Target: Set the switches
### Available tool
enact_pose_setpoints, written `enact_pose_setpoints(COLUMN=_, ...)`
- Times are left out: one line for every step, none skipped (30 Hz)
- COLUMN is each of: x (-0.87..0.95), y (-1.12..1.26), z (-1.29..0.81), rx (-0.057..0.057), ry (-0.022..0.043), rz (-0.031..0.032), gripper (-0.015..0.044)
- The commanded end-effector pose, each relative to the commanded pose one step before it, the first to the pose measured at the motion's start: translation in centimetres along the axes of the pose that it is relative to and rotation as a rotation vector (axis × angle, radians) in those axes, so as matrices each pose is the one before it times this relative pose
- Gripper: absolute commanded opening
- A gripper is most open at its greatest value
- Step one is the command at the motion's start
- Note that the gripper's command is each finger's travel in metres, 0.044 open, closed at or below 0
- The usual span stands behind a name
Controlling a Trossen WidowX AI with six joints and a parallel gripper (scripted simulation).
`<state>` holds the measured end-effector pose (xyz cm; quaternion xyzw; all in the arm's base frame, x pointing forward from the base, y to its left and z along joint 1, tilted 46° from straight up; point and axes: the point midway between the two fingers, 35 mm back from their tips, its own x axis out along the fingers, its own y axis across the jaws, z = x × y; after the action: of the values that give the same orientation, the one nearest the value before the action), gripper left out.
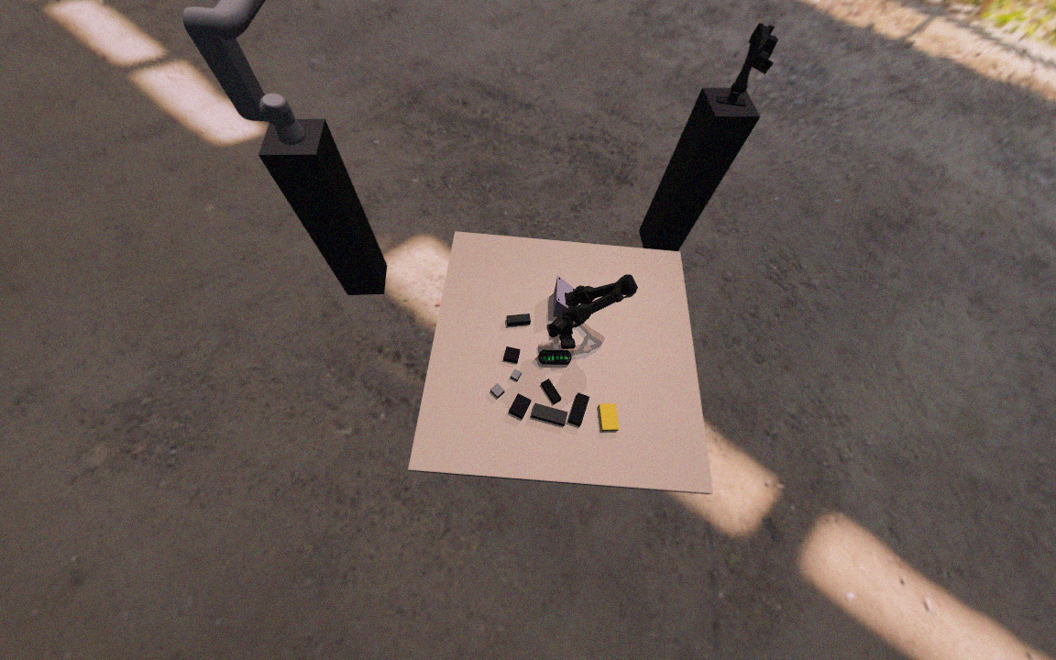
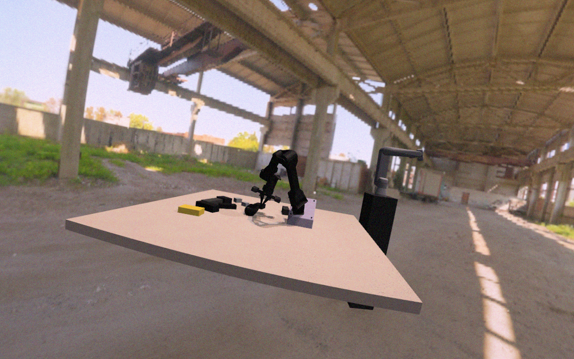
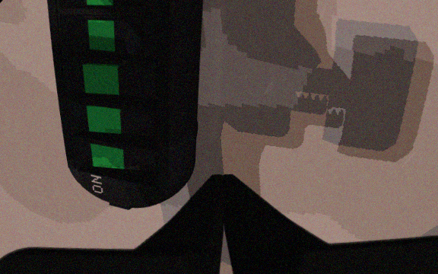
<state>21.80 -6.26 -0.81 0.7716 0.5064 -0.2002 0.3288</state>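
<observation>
Wrist: shut pincer [image 3: 223,190] just beside controller unit [image 3: 128,95] end.

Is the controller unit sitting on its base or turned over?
On its base: the controller unit shows its green rocker switches facing up toward the wrist camera.

Derelict open industrial hall: concrete columns [image 2: 76,89], girder roof [image 2: 458,53].

Top view looks down from afar; exterior sideways; wrist close above, seemingly sharing the bench [image 1: 646,426].
</observation>
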Motion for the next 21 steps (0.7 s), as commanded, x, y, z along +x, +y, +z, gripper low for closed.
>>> enact_pose_setpoints(x=-0.354, y=1.953, z=1.36, rx=0.0025, ry=-0.00511, rz=-0.05663, gripper=0.0)
enact_pose_setpoints(x=-0.055, y=0.559, z=0.392, rx=0.004, ry=0.0, rz=-0.01876, gripper=0.0)
enact_pose_setpoints(x=-0.049, y=0.55, z=0.387, rx=0.0039, ry=-0.00003, rz=-0.01883, gripper=0.0)
enact_pose_setpoints(x=-0.043, y=0.54, z=0.382, rx=0.0038, ry=-0.00006, rz=-0.01891, gripper=0.0)
enact_pose_setpoints(x=-0.037, y=0.531, z=0.376, rx=0.0036, ry=-0.00009, rz=-0.01899, gripper=0.0)
enact_pose_setpoints(x=-0.031, y=0.52, z=0.37, rx=0.0035, ry=-0.00012, rz=-0.01904, gripper=0.0)
enact_pose_setpoints(x=-0.024, y=0.51, z=0.364, rx=0.0034, ry=-0.00015, rz=-0.01914, gripper=0.0)
enact_pose_setpoints(x=-0.018, y=0.5, z=0.358, rx=0.0033, ry=-0.00019, rz=-0.01921, gripper=0.0)
enact_pose_setpoints(x=-0.011, y=0.489, z=0.352, rx=0.0032, ry=-0.00022, rz=-0.01928, gripper=0.0)
enact_pose_setpoints(x=-0.004, y=0.478, z=0.345, rx=0.003, ry=-0.00025, rz=-0.01936, gripper=0.0)
enact_pose_setpoints(x=0.003, y=0.467, z=0.338, rx=0.0029, ry=-0.00029, rz=-0.01943, gripper=0.0)
enact_pose_setpoints(x=0.01, y=0.456, z=0.332, rx=0.0028, ry=-0.00032, rz=-0.01949, gripper=0.0)
enact_pose_setpoints(x=0.017, y=0.445, z=0.325, rx=0.0027, ry=-0.00035, rz=-0.01956, gripper=0.0)
enact_pose_setpoints(x=0.025, y=0.433, z=0.318, rx=0.0026, ry=-0.00039, rz=-0.01963, gripper=0.0)
enact_pose_setpoints(x=0.032, y=0.421, z=0.311, rx=0.0025, ry=-0.00043, rz=-0.0197, gripper=0.0)
enact_pose_setpoints(x=0.04, y=0.408, z=0.303, rx=0.0023, ry=-0.00046, rz=-0.01974, gripper=0.0)
enact_pose_setpoints(x=0.048, y=0.397, z=0.296, rx=0.0022, ry=-0.0005, rz=-0.01983, gripper=0.0)
enact_pose_setpoints(x=0.056, y=0.384, z=0.288, rx=0.0021, ry=-0.00053, rz=-0.01989, gripper=0.0)
enact_pose_setpoints(x=0.065, y=0.372, z=0.281, rx=0.002, ry=-0.00057, rz=-0.01995, gripper=0.0)
enact_pose_setpoints(x=0.073, y=0.359, z=0.273, rx=0.0019, ry=-0.00061, rz=-0.02001, gripper=0.0)
enact_pose_setpoints(x=0.082, y=0.346, z=0.265, rx=0.0018, ry=-0.00064, rz=-0.02007, gripper=0.0)
